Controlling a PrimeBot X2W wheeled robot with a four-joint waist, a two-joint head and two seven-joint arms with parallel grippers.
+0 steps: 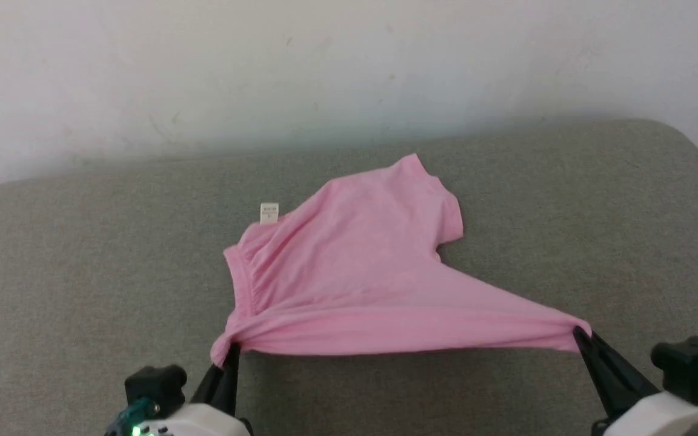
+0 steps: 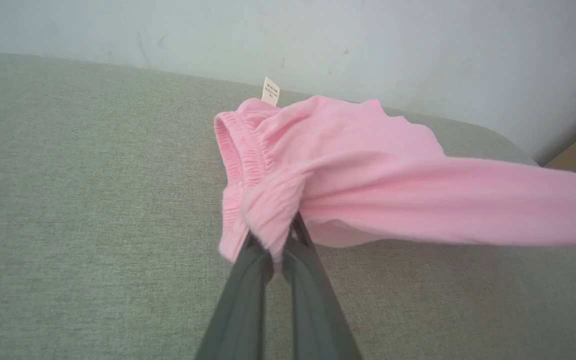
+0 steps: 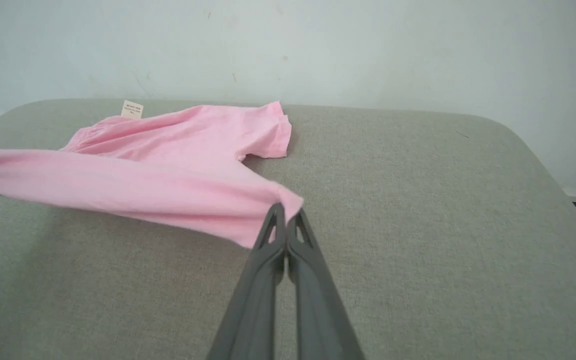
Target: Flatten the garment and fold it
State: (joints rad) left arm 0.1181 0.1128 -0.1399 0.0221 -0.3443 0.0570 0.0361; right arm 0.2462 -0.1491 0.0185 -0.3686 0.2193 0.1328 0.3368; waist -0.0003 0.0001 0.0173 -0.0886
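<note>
Near edge of the cushion, left side: the left gripper is pinching shut on the garment, at the near end of the gathered waistband. In the left wrist view the pink cloth is bunching over the dark fingertips and hiding them.

Near edge of the cushion, right side: the right gripper is clamping shut on a corner of one leg. In the right wrist view the two fingers are pressing flat together, with cloth caught at the tips.

Between the two grips the garment's near edge is stretching into a taut, rolled band across the cushion. It is hanging well above the cushion and throwing a shadow on the grey cloth beneath it.

Middle of the cushion: the rest of the garment is lying on the surface, sloping down from the raised band. The waistband is running along its left side, wrinkled.

Toward the cushion's far edge: the other leg is pointing away, hem flat on the cushion. A small white tag is sticking out past the far end of the waistband.

Beyond the cushion: a pale wall is closing off the scene.
</note>
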